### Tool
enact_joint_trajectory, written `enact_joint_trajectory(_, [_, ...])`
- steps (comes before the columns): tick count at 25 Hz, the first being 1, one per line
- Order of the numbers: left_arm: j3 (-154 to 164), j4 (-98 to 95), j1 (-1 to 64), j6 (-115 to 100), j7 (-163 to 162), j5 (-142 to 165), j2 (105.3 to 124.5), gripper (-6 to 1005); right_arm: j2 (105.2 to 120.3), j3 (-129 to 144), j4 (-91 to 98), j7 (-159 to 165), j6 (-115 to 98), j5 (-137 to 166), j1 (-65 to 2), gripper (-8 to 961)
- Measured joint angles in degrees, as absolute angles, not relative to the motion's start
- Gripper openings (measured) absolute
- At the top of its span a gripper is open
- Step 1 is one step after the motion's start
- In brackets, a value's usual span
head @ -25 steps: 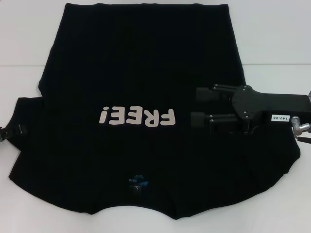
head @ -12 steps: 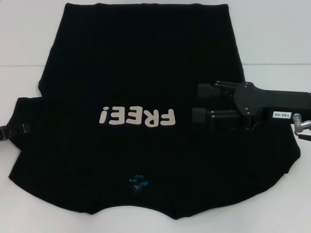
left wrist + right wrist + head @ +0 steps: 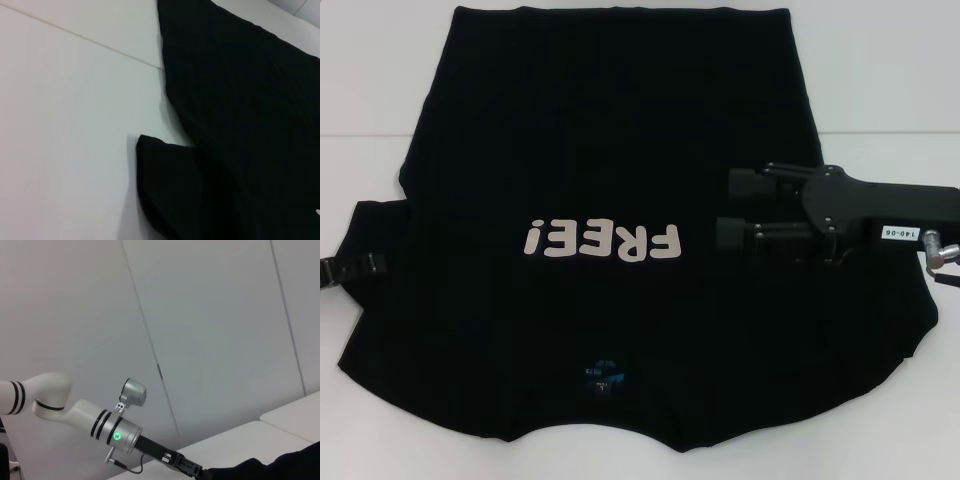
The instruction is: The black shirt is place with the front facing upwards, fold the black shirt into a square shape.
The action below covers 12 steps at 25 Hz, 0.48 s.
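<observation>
Lying flat and front up on the white table [image 3: 880, 60], the shirt [image 3: 610, 130] is spreading across most of the head view, its white "FREE!" lettering [image 3: 601, 240] reading upside down from the robot's side and its blue neck label [image 3: 603, 375] sitting close to the near edge. The right gripper [image 3: 728, 210] is hovering over the shirt's right side, just beside the lettering, its two black fingers [image 3: 748, 184] parted with bare fabric showing between them and nothing held. The right arm is reaching in level from the right edge, fingers pointing toward the shirt's middle, and they are not touching the cloth. The left gripper [image 3: 330, 272] is showing only as a dark tip at the left edge, touching the left sleeve [image 3: 375, 250]; whether it is gripping the cloth cannot be told. The left wrist view is showing the sleeve [image 3: 170, 185] lying on the table [image 3: 65, 125]. The right wrist view is showing the left arm [image 3: 105, 427] stretched low to the shirt's edge [image 3: 280, 466].
</observation>
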State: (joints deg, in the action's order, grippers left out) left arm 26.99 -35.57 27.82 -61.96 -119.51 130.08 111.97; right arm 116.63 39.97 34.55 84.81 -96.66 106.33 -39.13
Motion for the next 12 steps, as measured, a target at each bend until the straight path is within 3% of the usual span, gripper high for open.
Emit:
enact_joint_trajectory(9, [27.0, -35.9, 28.6, -61.3, -119.5, 132.4, 112.10, 856, 116.63, 40.0, 34.6, 84.8, -96.5, 105.7, -39.2, 896])
enact_joint_trajectory(12, [27.0, -35.9, 29.0, -60.7, -119.7, 133.3, 112.40, 752, 116.63, 40.0, 34.6, 84.8, -96.5, 105.7, -39.2, 896])
